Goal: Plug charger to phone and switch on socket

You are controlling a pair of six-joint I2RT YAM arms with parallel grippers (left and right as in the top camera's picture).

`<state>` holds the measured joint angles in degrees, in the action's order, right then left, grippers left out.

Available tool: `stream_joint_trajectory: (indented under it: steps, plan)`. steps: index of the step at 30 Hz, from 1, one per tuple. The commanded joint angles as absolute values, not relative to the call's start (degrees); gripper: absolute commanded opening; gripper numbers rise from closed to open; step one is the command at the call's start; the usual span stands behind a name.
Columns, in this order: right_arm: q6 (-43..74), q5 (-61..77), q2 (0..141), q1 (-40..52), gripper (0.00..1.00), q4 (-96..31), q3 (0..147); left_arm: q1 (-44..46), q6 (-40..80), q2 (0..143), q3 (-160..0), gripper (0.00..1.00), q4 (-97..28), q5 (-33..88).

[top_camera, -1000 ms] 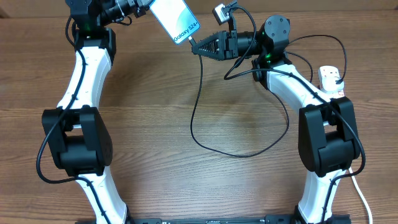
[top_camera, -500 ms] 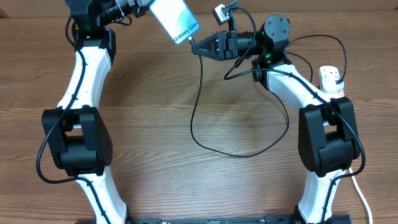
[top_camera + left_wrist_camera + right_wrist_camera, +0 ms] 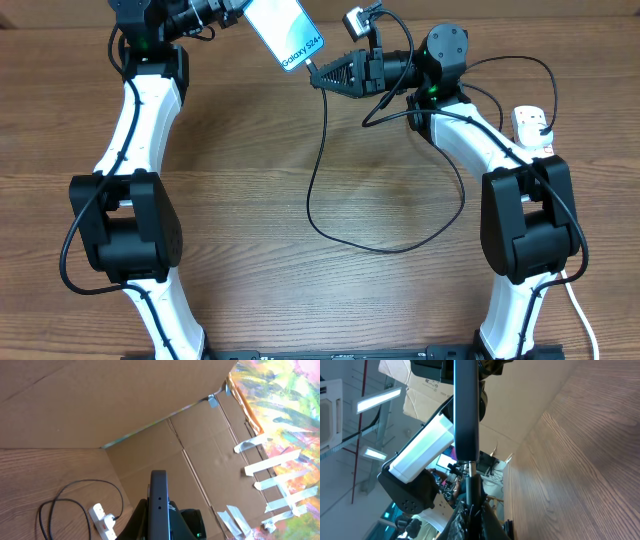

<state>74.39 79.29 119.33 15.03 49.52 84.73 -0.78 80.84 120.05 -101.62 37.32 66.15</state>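
Charger (image 3: 318, 170) tip, pinched in my right gripper (image 3: 318, 77), meets the bottom edge of the phone (image 3: 283, 30); I should push straight in, left gripper (image 3: 237, 9) clamping it.

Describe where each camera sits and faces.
Overhead: above the wooden table, looking down; both arms show, left gripper holding the slim blue-screened phone, right gripper at its lower edge.
Left wrist: faces past the phone's dark edge toward cardboard walls and the white power strip.
Right wrist: faces along its fingers and thin black charger to the phone's edge.
All three share the phone.
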Motion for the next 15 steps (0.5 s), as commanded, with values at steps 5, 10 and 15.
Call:
stream_joint_trajectory:
  steps: [5, 10, 15]
  plan:
    - [77.23, 77.01, 119.28, 14.87, 0.04, 51.0, 84.6, 0.8, 82.32, 119.28, -102.37, 0.04, 37.98, 70.74]
    - [79.77, 76.95, 119.28, 14.85, 0.04, 53.01, 84.6, 0.93, 82.28, 119.28, -102.37, 0.04, 37.98, 72.05]
    - [81.82, 76.69, 119.28, 14.87, 0.04, 53.76, 84.6, 1.3, 82.3, 119.28, -102.37, 0.04, 37.98, 72.23]
